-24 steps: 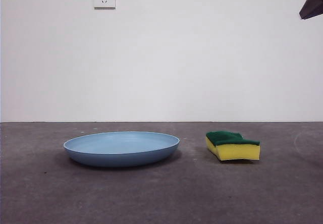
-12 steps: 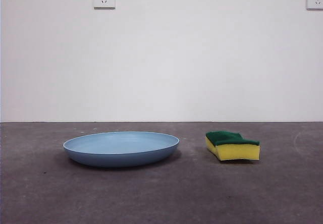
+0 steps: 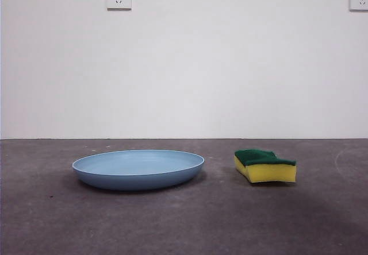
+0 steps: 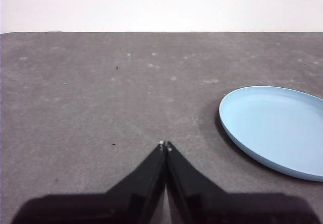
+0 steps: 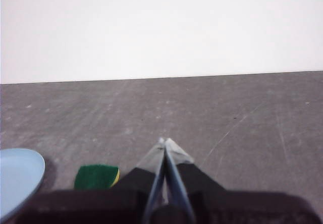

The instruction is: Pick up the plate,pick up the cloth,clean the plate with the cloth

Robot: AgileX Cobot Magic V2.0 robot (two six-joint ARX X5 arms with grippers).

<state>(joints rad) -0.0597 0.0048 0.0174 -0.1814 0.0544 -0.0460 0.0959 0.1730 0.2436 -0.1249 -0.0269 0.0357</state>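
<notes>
On the table: plate (image 3: 138, 169) and sponge (image 3: 265, 165) untouched | both grippers (image 4: 164, 144) (image 5: 165, 141) apparently closed, empty | every step remains

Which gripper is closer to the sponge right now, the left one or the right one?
Right. The right gripper is shut, with the sponge close beside its jaws. The left gripper, also shut, sits beside the plate, and its wrist view shows no sponge.

- Front view: low, level across the dark grey counter (image 3: 184, 220) toward the white wall.
- Wrist views: raised, angled down onto it; both share the round light-blue plastic plate (image 4: 277, 128) with the front.
</notes>
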